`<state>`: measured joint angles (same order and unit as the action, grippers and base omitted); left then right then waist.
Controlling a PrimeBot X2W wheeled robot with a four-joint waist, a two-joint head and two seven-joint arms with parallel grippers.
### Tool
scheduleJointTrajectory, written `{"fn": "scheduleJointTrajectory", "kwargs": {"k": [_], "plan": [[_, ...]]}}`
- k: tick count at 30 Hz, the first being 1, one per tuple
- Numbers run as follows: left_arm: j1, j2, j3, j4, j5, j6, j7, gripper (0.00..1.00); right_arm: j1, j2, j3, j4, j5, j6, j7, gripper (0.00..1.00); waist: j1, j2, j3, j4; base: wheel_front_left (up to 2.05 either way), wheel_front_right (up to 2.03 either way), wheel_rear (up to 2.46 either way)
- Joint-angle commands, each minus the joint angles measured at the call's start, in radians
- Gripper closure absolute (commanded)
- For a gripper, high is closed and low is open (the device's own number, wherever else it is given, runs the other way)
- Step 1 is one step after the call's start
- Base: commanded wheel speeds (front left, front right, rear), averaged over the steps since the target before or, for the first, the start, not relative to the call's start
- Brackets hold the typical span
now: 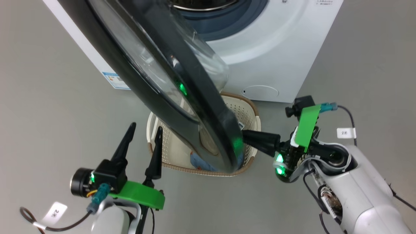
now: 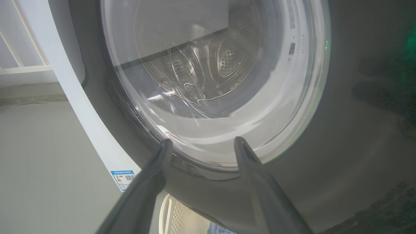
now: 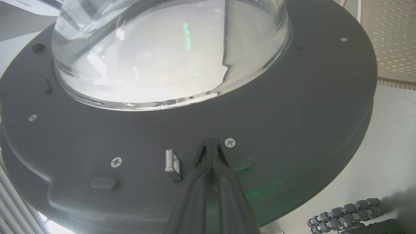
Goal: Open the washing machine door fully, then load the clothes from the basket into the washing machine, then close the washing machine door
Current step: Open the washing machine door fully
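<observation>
The washing machine (image 1: pixel 276 58) stands at the top with its door (image 1: pixel 208 97) swung partway out, edge-on over the basket (image 1: pixel 247 110). Blue clothes (image 1: pixel 200 162) lie in the basket under the door. My right gripper (image 1: pixel 245 136) is shut, and its tips (image 3: pixel 211 143) press on the door's inner face (image 3: pixel 292 130), beside the metal latch (image 3: pixel 172 164) and below the glass bowl (image 3: pixel 169 48). My left gripper (image 1: pixel 145 127) is open at the lower left, holding nothing. In the left wrist view it (image 2: pixel 203 141) points at the door's outer window (image 2: pixel 211 81).
A blue label sticker (image 1: pixel 113 79) sits on the machine's lower left front. The grey-blue rubber ring (image 1: pixel 224 22) and steel drum rim (image 1: pixel 201 5) show at the top. Grey floor surrounds the machine and basket. A wheel of small rollers (image 3: pixel 344 213) shows on the floor.
</observation>
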<state>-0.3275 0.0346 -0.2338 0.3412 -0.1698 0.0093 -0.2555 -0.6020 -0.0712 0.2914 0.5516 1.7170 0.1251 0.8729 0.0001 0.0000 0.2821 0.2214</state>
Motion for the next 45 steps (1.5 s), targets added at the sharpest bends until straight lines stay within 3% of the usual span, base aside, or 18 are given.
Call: {"fn": "scheduleJointTrajectory", "kwargs": {"k": [1,29,45], "plan": [[0.006,0.016,0.033,-0.011,0.012,0.000,-0.006,0.00,0.022,0.021,0.031,-0.034,0.025,0.006,-0.007,1.00,0.0000,0.0000,-0.014,0.005,0.00,0.00,0.00],[0.058,0.016,0.033,0.018,0.022,-0.006,-0.006,0.00,0.100,0.021,0.235,-0.045,0.204,0.006,-0.094,1.00,0.0000,0.0000,-0.103,0.036,0.00,0.00,0.00],[0.062,0.016,0.046,0.025,0.025,-0.009,-0.006,0.00,0.114,0.021,0.256,-0.027,0.219,0.006,-0.123,1.00,0.0000,0.0000,-0.123,0.041,0.00,0.00,0.00]]}}
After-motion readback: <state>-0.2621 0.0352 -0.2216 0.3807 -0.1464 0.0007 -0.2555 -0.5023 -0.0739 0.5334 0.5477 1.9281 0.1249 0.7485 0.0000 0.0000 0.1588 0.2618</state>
